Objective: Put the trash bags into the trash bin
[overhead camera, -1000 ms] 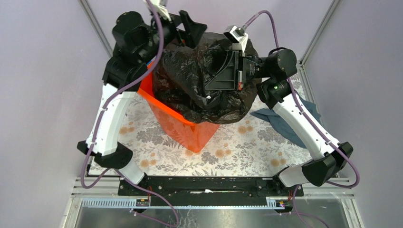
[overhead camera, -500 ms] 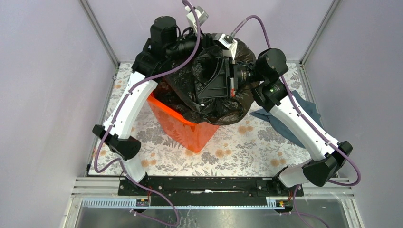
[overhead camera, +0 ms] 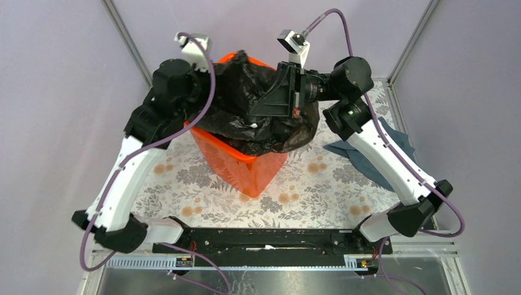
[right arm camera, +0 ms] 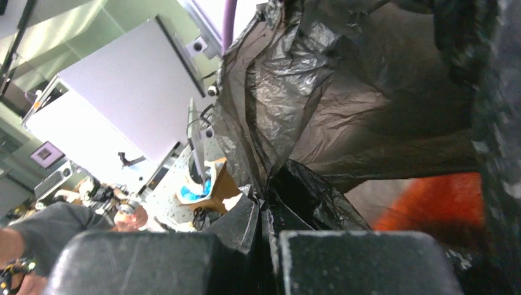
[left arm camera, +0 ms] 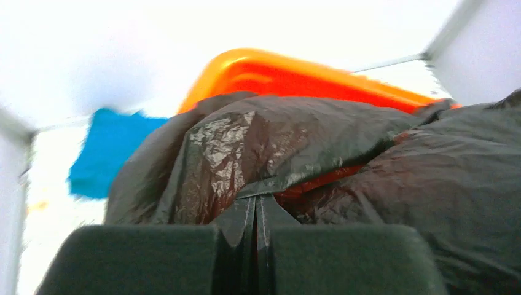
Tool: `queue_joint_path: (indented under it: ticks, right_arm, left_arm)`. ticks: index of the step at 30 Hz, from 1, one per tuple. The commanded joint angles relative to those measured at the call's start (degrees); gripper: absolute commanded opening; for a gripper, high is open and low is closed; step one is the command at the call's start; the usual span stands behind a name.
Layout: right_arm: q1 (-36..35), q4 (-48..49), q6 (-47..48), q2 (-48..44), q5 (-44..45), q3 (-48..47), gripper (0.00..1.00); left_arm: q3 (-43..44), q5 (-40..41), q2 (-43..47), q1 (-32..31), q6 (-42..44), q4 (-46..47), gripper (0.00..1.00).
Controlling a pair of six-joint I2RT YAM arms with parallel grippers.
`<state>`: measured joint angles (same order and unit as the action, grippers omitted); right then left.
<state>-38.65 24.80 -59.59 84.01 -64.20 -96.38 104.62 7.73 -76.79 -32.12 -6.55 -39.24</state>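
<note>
The orange trash bin (overhead camera: 242, 166) stands mid-table, and the creased black trash bag (overhead camera: 246, 117) is draped over its mouth and down its right side. My left gripper (left arm camera: 256, 203) sits at the bag's left side above the bin rim (left arm camera: 276, 64). Its jaws are shut, with a fold of the bag (left arm camera: 258, 141) pinched at the tips. My right gripper (overhead camera: 255, 110) reaches in from the right, over the bag. Its jaws (right arm camera: 265, 206) are shut on bunched film of the bag (right arm camera: 344, 92). The bin's inside is hidden.
A grey-blue cloth (overhead camera: 381, 153) lies on the floral table cover (overhead camera: 319, 190) under the right arm. A teal cloth (left arm camera: 107, 150) lies beyond the bin in the left wrist view. Metal frame posts (overhead camera: 126, 37) stand at the back corners.
My left arm has swung from behind the bag to the bin's left side, and its jaws have closed. The bag sits lower, so the bin's far rim now shows.
</note>
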Motion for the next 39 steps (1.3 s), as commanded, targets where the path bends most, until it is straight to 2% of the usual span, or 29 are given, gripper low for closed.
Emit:
queue_joint_path:
  ticks: [1,4,8,10,12,14,17,23,26,30,34,36,39]
  right_arm:
    - [-0.55,4.49,-1.04,3.96,6.96,-3.60,0.00]
    - [-0.46,5.35,-1.66,6.69,9.92,-5.78,0.00]
    - [0.92,5.00,1.75,8.92,13.96,-8.67,0.00]
    - [3.06,2.75,3.27,10.15,16.33,-9.98,0.00]
    - [5.99,2.44,-0.23,11.95,17.49,-10.91,0.00]
    - [8.19,4.48,-4.95,13.70,16.90,-11.02,0.00]
    - [8.86,3.42,-6.53,15.27,15.96,-11.95,0.00]
    - [8.91,-3.60,-5.20,11.68,21.96,-8.95,0.00]
    - [8.91,-6.34,-5.44,10.18,26.88,-8.14,0.00]
    - [8.92,-7.82,-5.34,10.03,29.86,-9.48,0.00]
    - [8.93,-8.51,-5.25,9.93,31.16,-9.71,0.00]
    - [8.92,-9.11,-5.03,9.38,32.51,-9.14,0.00]
    - [8.94,-9.01,-5.23,8.24,35.15,-7.71,0.00]
  left_arm:
    - [-6.31,24.12,5.13,0.30,-4.20,-4.64,0.00]
    - [-9.80,26.70,7.16,0.31,-4.43,-4.52,0.00]
    - [-9.31,28.79,5.15,0.32,-4.91,-5.40,0.00]
    - [-7.44,26.61,3.99,0.32,-5.26,-5.83,0.00]
    - [-5.58,22.74,3.72,0.35,-5.47,-5.66,0.03]
    - [-5.09,16.77,4.53,0.32,-4.83,-4.42,0.19]
    - [-4.25,8.67,6.32,0.38,-5.49,-3.66,0.63]
    - [-3.75,9.69,14.12,0.31,-9.12,-2.46,0.98]
    - [-1.21,4.09,17.03,0.32,-9.99,-2.79,0.99]
    - [0.79,-10.58,19.68,0.30,-11.57,-1.57,0.99]
    - [2.47,-8.39,21.46,0.31,-12.96,-2.80,0.99]
    - [3.91,-10.77,20.70,0.31,-12.71,-3.96,0.99]
    - [4.19,-27.11,17.41,0.31,-13.60,-3.15,0.99]
